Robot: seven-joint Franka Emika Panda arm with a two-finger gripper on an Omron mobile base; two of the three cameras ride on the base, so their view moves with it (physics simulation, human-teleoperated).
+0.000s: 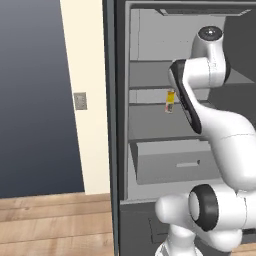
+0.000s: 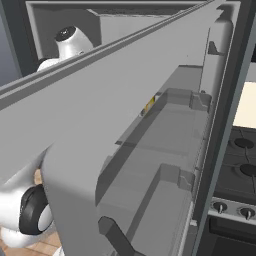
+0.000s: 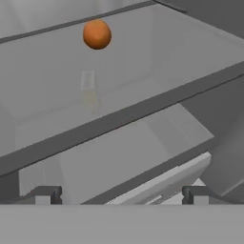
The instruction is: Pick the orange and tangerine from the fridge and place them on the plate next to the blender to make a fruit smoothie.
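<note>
The fridge [image 1: 150,35] stands open, and my arm reaches into its pale grey interior. In the hand view a dark reddish-orange ball, the tangerine [image 3: 96,34], rests on an upper shelf far ahead of my gripper [image 3: 121,195]. The gripper is open, its two fingertips [image 3: 47,194] wide apart with nothing between them. It sits well below and short of the tangerine, in front of the edge of a glass shelf [image 3: 119,119]. The orange, the plate and the blender are out of view.
A small yellow bottle [image 1: 170,101] stands on the middle shelf, above the drawer [image 1: 175,162]. The open fridge door [image 2: 125,100] with its shelf bins looms close on the right, and a stove [image 2: 240,165] lies beyond it. A cream wall [image 1: 85,100] is left of the fridge.
</note>
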